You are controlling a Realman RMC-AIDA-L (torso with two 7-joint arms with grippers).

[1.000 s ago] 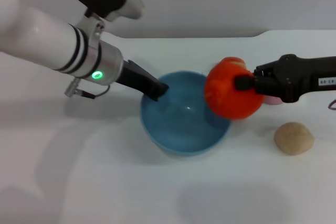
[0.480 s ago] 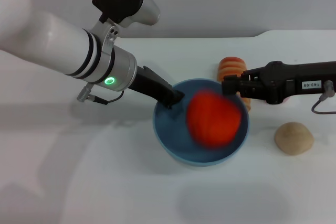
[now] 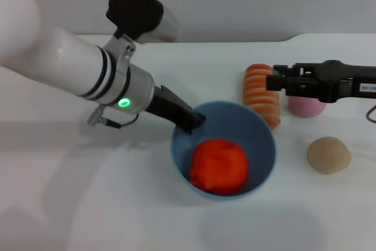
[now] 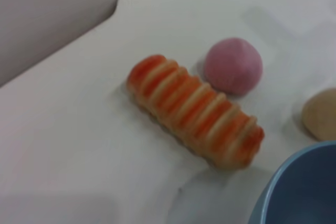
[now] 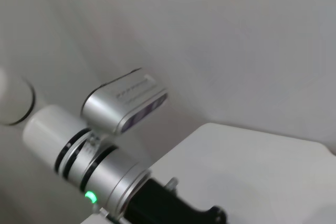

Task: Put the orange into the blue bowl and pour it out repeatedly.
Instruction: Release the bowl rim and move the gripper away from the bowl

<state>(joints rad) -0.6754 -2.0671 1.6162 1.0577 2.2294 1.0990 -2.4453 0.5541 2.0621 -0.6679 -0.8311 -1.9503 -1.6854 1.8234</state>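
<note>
The orange (image 3: pixel 218 166) lies inside the blue bowl (image 3: pixel 258 136) at the middle of the table. My left gripper (image 3: pixel 192 120) is shut on the bowl's far-left rim and holds it, tilted a little. The bowl's rim also shows in the left wrist view (image 4: pixel 296 182). My right gripper (image 3: pixel 274 80) is open and empty, above the striped loaf at the right. The right wrist view shows only my left arm (image 5: pixel 100 150) and no task object.
An orange-and-cream striped loaf (image 3: pixel 261 95) lies just behind the bowl's right side, also in the left wrist view (image 4: pixel 195 120). A pink ball (image 3: pixel 305 106) (image 4: pixel 233 65) sits behind the right gripper. A tan bun (image 3: pixel 329 154) (image 4: pixel 321 114) lies to the bowl's right.
The right gripper let go of the orange, which dropped into the bowl, then pulled back to the right. The left gripper shifted the bowl slightly right and toward me.
</note>
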